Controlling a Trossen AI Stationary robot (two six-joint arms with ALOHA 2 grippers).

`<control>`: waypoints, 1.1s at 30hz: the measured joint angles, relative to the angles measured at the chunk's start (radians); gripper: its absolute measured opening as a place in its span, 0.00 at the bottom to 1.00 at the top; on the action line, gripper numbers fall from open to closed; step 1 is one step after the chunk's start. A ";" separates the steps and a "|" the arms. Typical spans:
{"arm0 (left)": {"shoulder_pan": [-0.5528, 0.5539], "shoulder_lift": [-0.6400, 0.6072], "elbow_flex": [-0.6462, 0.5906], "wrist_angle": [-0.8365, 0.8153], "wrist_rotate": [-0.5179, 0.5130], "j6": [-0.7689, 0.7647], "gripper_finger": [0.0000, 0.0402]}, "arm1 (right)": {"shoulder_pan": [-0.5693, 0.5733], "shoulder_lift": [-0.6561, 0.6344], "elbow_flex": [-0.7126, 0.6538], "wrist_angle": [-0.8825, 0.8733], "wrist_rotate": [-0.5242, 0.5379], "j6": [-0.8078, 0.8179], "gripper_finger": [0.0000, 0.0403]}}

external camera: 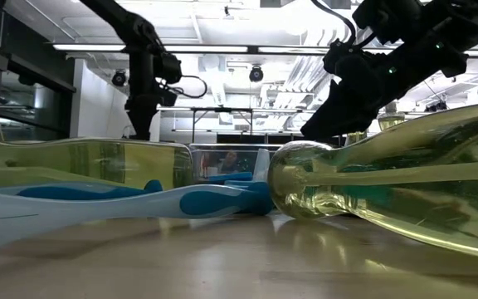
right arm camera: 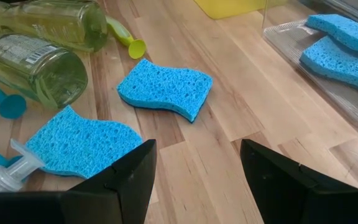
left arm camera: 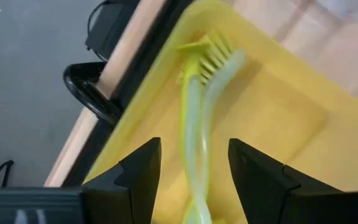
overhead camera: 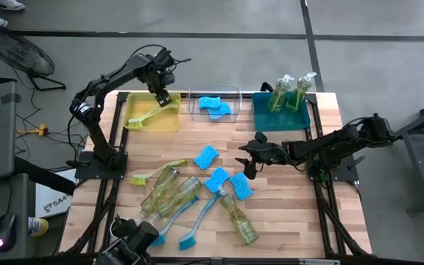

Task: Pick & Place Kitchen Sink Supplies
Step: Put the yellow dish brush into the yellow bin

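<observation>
Light wooden table [overhead camera: 285, 213] carrying yellow bin [overhead camera: 153, 114], clear bin [overhead camera: 215, 104], teal bin [overhead camera: 280, 112] along its far edge, loose blue sponges [overhead camera: 205, 156], soap bottles [overhead camera: 169, 194] and dish brushes [overhead camera: 197, 224] lying scattered across its middle and near side

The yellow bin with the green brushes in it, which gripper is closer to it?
Left. The left gripper hangs open right over the yellow bin, above the brushes; the right gripper is out over mid-table.

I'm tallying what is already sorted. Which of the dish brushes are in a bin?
The two yellow-green dish brushes lying in the yellow bin, below the open left pincer. The other brushes lie loose on the table among the fallen soap bottles.
</observation>
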 joint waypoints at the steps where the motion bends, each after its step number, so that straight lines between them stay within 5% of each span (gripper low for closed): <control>1: -0.008 0.000 0.013 -0.023 0.000 -0.004 0.46 | 0.000 0.000 0.000 0.000 0.000 0.001 0.56; 20: -0.284 -0.037 0.048 -0.278 0.000 -0.151 0.46 | 0.000 0.000 0.000 -0.078 -0.008 0.000 0.56; 33: -0.470 -0.096 -0.164 -0.366 0.027 -0.282 0.46 | 0.000 0.000 0.000 -0.099 -0.007 -0.022 0.56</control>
